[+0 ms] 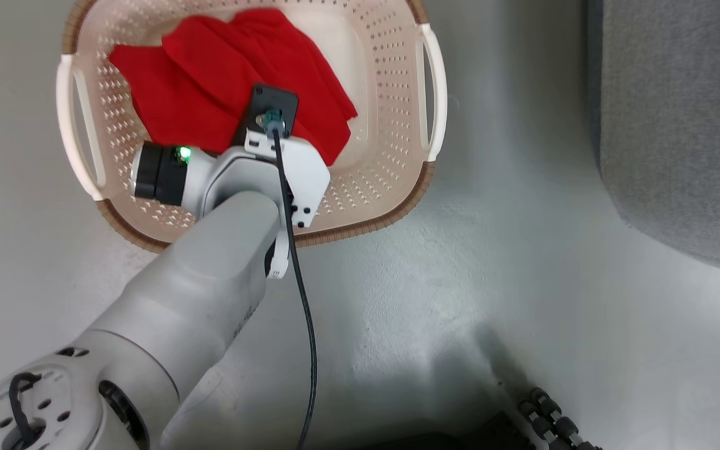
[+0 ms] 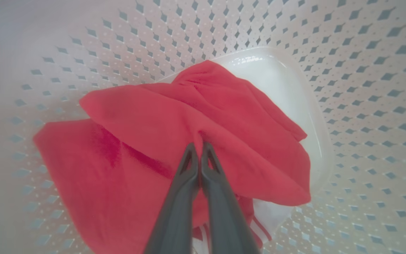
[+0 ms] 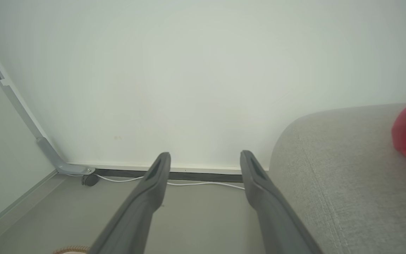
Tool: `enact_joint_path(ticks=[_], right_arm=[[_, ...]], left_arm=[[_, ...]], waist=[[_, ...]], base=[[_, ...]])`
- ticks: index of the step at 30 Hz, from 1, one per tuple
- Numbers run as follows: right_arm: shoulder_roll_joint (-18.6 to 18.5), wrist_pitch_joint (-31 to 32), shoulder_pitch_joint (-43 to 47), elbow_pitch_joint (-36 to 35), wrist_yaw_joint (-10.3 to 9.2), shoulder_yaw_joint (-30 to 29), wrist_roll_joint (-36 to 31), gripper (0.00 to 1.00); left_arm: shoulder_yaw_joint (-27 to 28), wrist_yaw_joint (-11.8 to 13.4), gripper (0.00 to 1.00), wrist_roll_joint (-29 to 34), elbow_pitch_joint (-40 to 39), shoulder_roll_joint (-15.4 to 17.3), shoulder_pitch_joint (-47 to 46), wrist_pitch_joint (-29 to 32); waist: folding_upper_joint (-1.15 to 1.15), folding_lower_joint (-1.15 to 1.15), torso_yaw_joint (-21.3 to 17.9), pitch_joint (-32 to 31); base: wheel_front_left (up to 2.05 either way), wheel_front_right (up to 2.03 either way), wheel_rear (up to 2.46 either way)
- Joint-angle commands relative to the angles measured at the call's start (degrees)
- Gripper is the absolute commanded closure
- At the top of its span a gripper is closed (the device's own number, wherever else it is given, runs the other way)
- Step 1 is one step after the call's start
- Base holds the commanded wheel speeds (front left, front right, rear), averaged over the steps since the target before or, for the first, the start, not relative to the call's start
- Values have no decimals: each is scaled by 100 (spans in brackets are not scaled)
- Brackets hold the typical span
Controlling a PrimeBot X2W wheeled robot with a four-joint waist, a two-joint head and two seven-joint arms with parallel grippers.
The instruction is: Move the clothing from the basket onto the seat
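Red fabric is pinched in the shut left end effector, its two dark fingers pressed together on a raised fold of the clothing near the middle of the basket. The cloth looks light, soft and limp, so it will likely sag and trail; such a ridge seems the sound place to hold. The basket's perforated walls ring it, favouring a straight lift. To the basket's right lies bare floor, then the grey seat; outside the basket the right end effector hangs wide and empty.

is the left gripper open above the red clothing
No, the left gripper is shut, pinching a fold of the clothing inside the basket.
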Motion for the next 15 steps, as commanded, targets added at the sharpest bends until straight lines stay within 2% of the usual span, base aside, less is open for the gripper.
enact_joint_path(ticks=[1, 9, 15], right_arm=[[-60, -34, 286, -50, 17, 53, -23, 0], [-2, -34, 495, 311, 17, 134, -158, 0], [54, -34, 697, 655, 17, 234, -280, 0]], left_arm=[[61, -7, 100, -120, -111, -1, 205, -190], [72, -199, 100, -551, -241, -1, 667, -1024], [86, -319, 100, -769, -432, -1, 1056, -1318]], waist=[[0, 0, 20, -224], [0, 0, 87, -985], [0, 0, 140, -1672]], base=[[0, 0, 0], [0, 0, 0], [0, 0, 0]])
